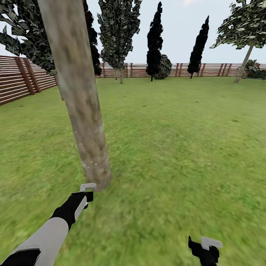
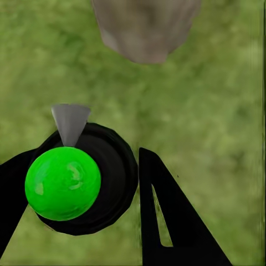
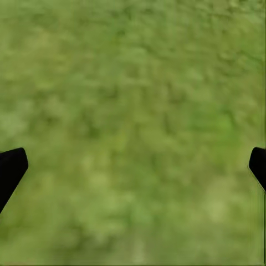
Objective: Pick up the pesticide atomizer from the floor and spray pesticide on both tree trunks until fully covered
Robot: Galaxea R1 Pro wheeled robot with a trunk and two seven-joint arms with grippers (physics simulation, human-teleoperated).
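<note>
— What is the left gripper [image 2: 100, 183] doing?

— Its two black fingers [image 2: 166, 216] are closing on the pesticide atomizer [image 2: 77, 177], one on each side of it. From the left wrist camera the bottle is showing as a black round body with a bright green disc on it and a pale grey tip pointing at the tree trunk [image 2: 145, 27]. From the head camera, the left gripper [image 1: 85, 192] is sitting just beside the foot of the tree trunk [image 1: 75, 96], near the lawn's left side; the bottle itself is too small to make out there.

— And the right gripper [image 3: 133, 160]?

— Its fingertips [image 3: 11, 169] are standing wide apart at the edges of its wrist picture, holding nothing, over blurry grass [image 3: 133, 111]. In the head view the right gripper [image 1: 207, 249] is being cut off by the picture's bottom edge.

— What else is hidden?

— The trunk's crown is running out of the picture. A wooden fence [image 1: 22, 79] is bordering the lawn [image 1: 177, 140].
</note>
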